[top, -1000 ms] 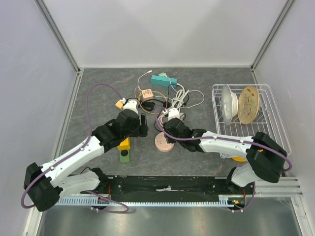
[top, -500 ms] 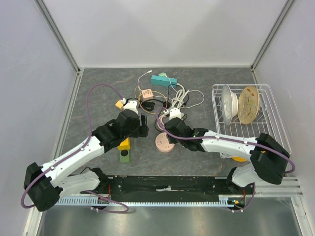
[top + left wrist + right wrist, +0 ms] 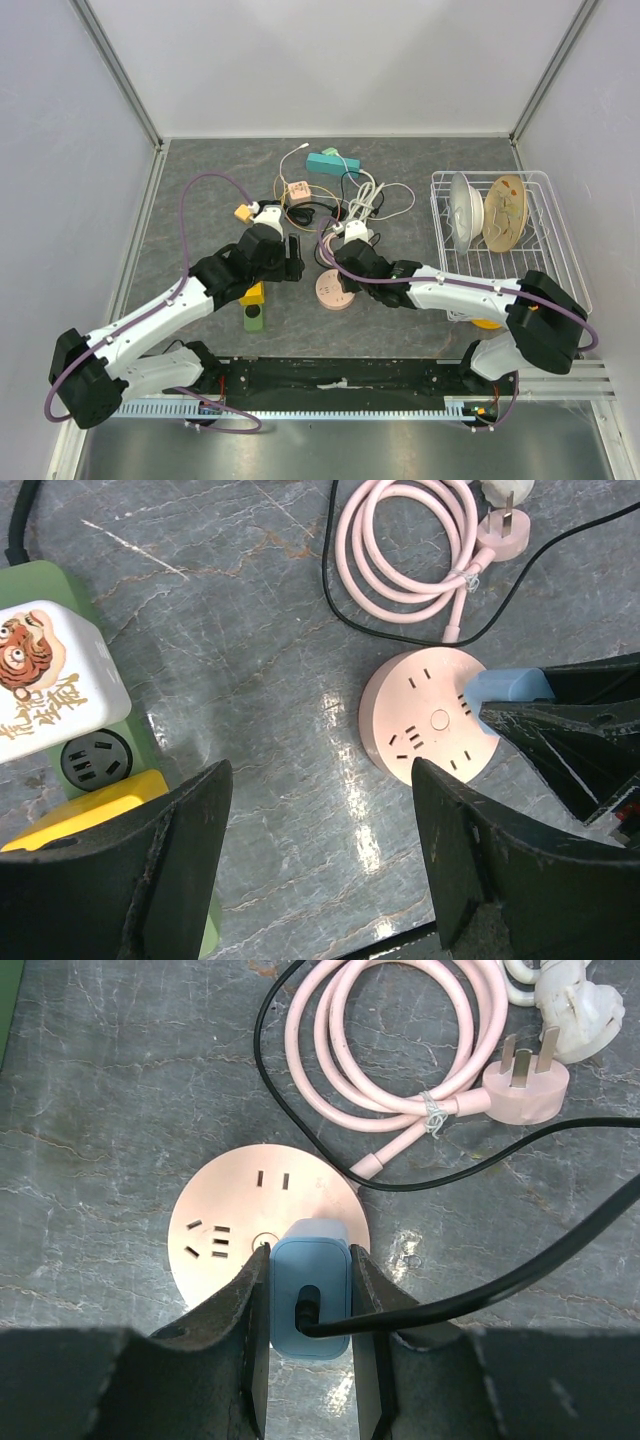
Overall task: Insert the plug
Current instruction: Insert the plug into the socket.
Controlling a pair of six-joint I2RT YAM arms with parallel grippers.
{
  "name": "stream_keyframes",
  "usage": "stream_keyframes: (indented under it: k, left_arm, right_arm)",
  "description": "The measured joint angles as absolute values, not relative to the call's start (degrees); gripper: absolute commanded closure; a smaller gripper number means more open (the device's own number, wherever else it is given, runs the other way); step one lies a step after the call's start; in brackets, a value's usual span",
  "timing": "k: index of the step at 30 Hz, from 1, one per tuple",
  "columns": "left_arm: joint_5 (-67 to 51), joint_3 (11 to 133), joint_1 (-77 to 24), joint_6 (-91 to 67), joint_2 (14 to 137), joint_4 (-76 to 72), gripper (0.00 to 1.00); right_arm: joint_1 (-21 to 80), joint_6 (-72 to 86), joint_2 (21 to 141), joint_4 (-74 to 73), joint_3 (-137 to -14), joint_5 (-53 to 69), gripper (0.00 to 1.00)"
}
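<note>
On grey table point(image 3: 200, 180): seemingly mid-insertion, blue plug point(image 3: 310, 1305) pinched in right gripper point(image 3: 308, 1260) over pink socket point(image 3: 235, 1225), left gripper point(image 3: 320, 780) wide, empty. Next calls for aligning pins, then pressing down.

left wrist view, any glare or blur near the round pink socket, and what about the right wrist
Left wrist: a pale glare streak on the stone tabletop beside the round pink socket, whose slots read sharp; the near fingers are dark and soft. Right wrist: a small bright patch right of the socket; blue plug crisp, fingers dark.
</note>
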State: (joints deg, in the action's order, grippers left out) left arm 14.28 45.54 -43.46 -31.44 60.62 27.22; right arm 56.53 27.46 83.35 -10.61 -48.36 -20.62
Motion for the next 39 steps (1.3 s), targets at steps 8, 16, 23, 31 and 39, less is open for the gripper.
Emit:
stream_keyframes:
  k: [8, 16, 23, 31, 39]
  left_arm:
    - [12.88, 45.52, -43.4, -31.44, 61.54, 26.87, 0.21]
    - [11.7, 45.47, -43.4, -31.44, 62.33, 26.5, 0.21]
    - [11.22, 45.34, -43.4, -31.44, 62.87, 26.44, 0.21]
    - [10.35, 45.3, -43.4, -31.44, 63.02, 26.37, 0.21]
    - [10.33, 44.99, -43.4, -31.46, 63.31, 26.33, 0.22]
  right_arm:
    - [56.53, 27.92, 84.23, -9.39, -48.27, -20.12, 1.0]
    - [56.53, 28.34, 84.31, -9.19, -47.88, -20.25, 1.0]
    - [56.53, 27.59, 84.64, -8.67, -47.75, -20.43, 1.0]
    - [56.95, 26.96, 84.68, -3.4, -45.25, -21.45, 1.0]
    - [58.37, 26.09, 84.23, -0.05, -43.16, -23.22, 1.0]
